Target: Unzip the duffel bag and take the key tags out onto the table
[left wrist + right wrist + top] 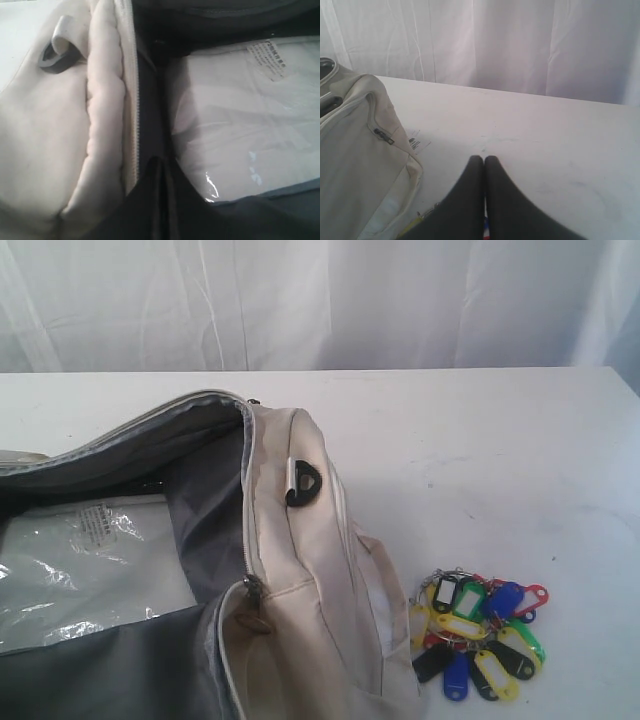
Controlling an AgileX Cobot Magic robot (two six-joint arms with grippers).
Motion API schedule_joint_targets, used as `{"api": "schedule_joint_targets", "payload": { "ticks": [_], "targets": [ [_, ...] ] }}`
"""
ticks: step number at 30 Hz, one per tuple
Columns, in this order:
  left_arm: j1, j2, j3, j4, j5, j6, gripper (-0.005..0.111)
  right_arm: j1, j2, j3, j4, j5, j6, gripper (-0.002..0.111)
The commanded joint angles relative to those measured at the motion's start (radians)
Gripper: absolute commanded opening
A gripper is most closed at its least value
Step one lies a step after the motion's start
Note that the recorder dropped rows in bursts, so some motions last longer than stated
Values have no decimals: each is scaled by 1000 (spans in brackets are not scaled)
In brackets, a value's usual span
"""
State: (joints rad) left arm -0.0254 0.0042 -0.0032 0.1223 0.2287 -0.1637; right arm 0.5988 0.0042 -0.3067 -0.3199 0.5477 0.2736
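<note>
Cream-beige fabric fills the left half of the scene: the duffel bag (300, 570) lies on the white table (500, 430) with its main zip run open, the mouth gaping toward the left and the dark grey lining (205, 510) showing. Inside lies a flat packet (80, 560) in clear crinkled plastic with a printed label. The bag's open edge, lined with zipper teeth (131, 100), curves from the far side down to a metal zipper pull (252, 588) near the front. A black D-ring (303, 483) sits on the bag's outer side, facing the open tabletop.

The key tags (480, 635) are out of the bag, a bunch of red, blue, green, yellow and black on metal rings. They lie on the tabletop just beside the bag's right-hand end, close to a webbing strap (385, 565); whether they touch it I cannot tell.

The left gripper (161, 164) hangs over the bag's open mouth, its dark jaws nearly closed, most likely pinching the bag's thin fabric, the tips close to the zipper edge and the lining. The right gripper (484, 159) is over the table beside the bag, its jaws together, gripping nothing.

To the right of the tags and behind them the tabletop runs wide to its far edge, where a white curtain (320, 300) hangs — that is the side with room to move
</note>
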Motion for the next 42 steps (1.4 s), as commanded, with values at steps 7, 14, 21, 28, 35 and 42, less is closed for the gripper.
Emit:
{"api": "schedule_joint_targets", "payload": {
  "ticks": [7, 14, 21, 28, 35, 42],
  "targets": [
    [3, -4, 3, -144, 3, 245, 0, -11, -4, 5, -10, -5, -7, 0],
    [3, -4, 3, -144, 1, 250, 0, -11, -4, 5, -10, -5, -7, 0],
    [3, -4, 3, -144, 2, 250, 0, -11, -4, 5, -10, -5, -7, 0],
    [3, -4, 3, -144, 2, 250, 0, -11, -4, 5, -10, -5, -7, 0],
    [3, -4, 3, -144, 2, 250, 0, -11, -4, 5, -10, -5, -7, 0],
    [3, -4, 3, -144, 2, 250, 0, -164, -4, 61, 25, -90, 17, 0]
  ]
}}
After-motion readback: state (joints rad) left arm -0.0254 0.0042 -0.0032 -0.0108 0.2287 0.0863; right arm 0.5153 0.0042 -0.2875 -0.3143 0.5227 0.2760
